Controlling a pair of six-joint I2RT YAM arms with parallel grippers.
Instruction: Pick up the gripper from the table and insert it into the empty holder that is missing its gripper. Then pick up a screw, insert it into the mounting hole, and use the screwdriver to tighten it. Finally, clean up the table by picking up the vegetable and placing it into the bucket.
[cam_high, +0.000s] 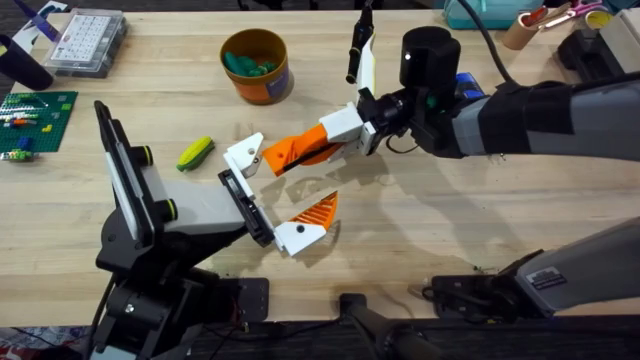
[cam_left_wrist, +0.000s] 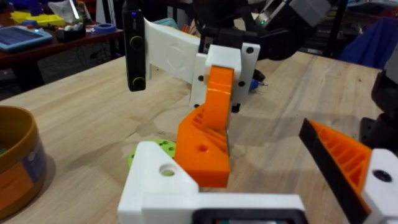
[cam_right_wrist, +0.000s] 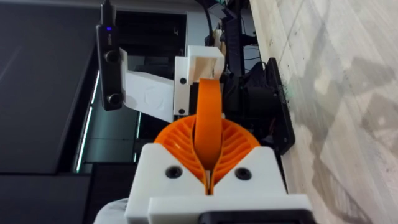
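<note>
My right gripper (cam_high: 278, 155) reaches in from the right, its orange jaws shut on the gripper (cam_high: 243, 155), an orange ribbed finger. Its base (cam_left_wrist: 155, 180) sits at the holder, the angular white mount at the far end of the black crossbar of my left gripper (cam_high: 272, 195). I cannot tell whether it is seated. The twin finger (cam_high: 305, 225) is mounted at the crossbar's near end. The yellow-green vegetable (cam_high: 195, 152) lies left of the crossbar. The orange-brown bucket (cam_high: 255, 65) stands behind it. The screw and the screwdriver are out of view.
A clear parts box (cam_high: 85, 40) stands at the back left, and a green brick plate (cam_high: 35, 120) lies at the left edge. Clutter sits at the back right corner (cam_high: 560, 20). Bare wood lies in front of the right arm.
</note>
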